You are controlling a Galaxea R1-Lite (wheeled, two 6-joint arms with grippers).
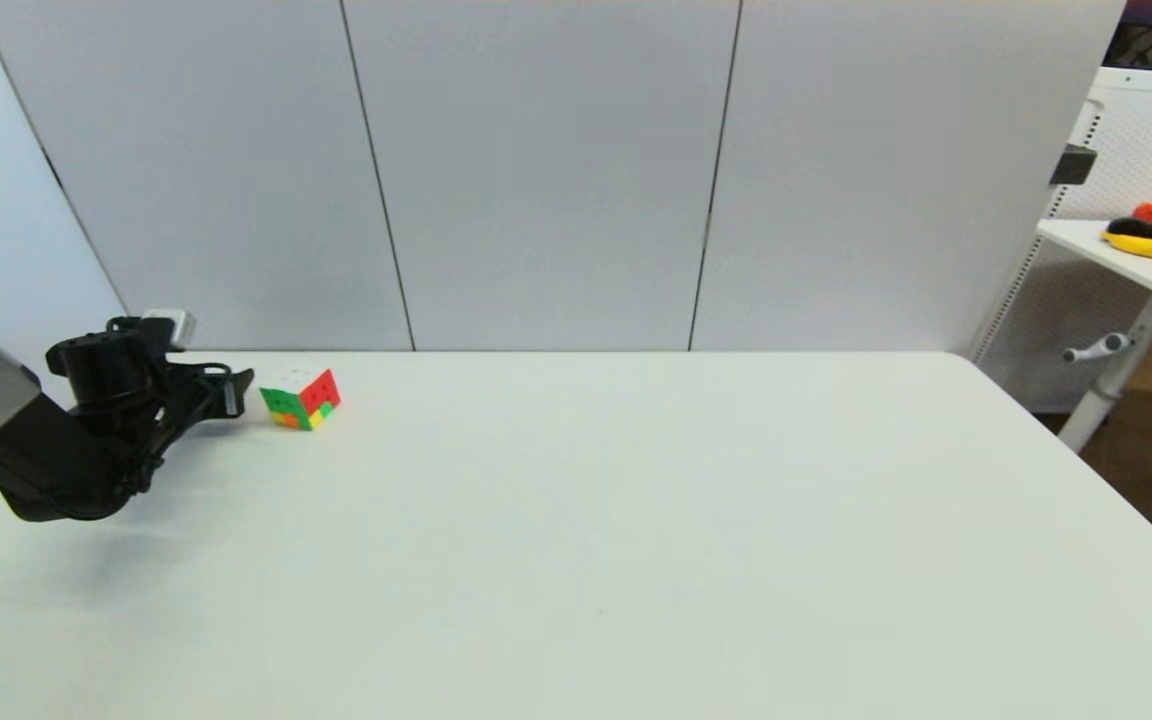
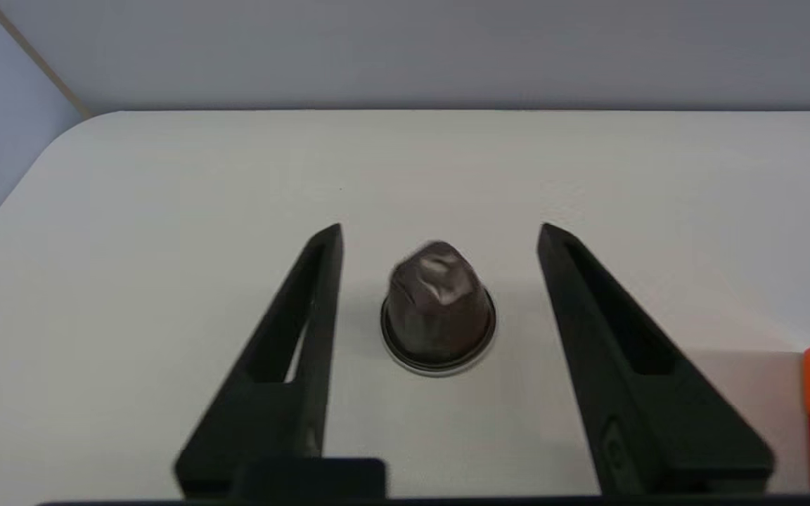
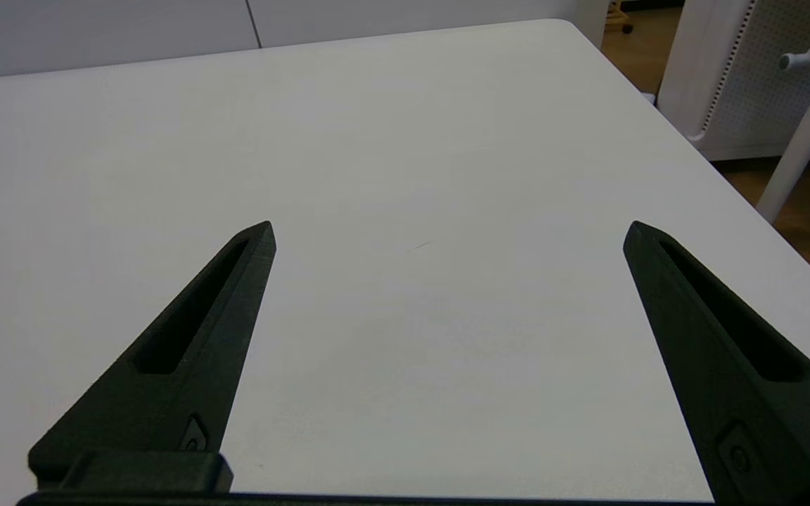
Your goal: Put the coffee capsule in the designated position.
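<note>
The coffee capsule (image 2: pixel 438 309) stands dome-up on its wide rim on the white counter (image 2: pixel 166 211), near the far left corner. It sits between the two black fingers (image 2: pixel 292 351) of the left pincer (image 2: pixel 439 235), which is spread apart with a gap on each side, touching nothing. Just beside it, to the right, lies the multicoloured puzzle cube (image 1: pixel 301 397). The right pincer (image 3: pixel 447 226) hangs wide apart over bare counter, holding nothing.

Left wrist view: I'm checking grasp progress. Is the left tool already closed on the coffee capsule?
No. The left tool is open, with gaps either side of the coffee capsule standing on the table.
</note>
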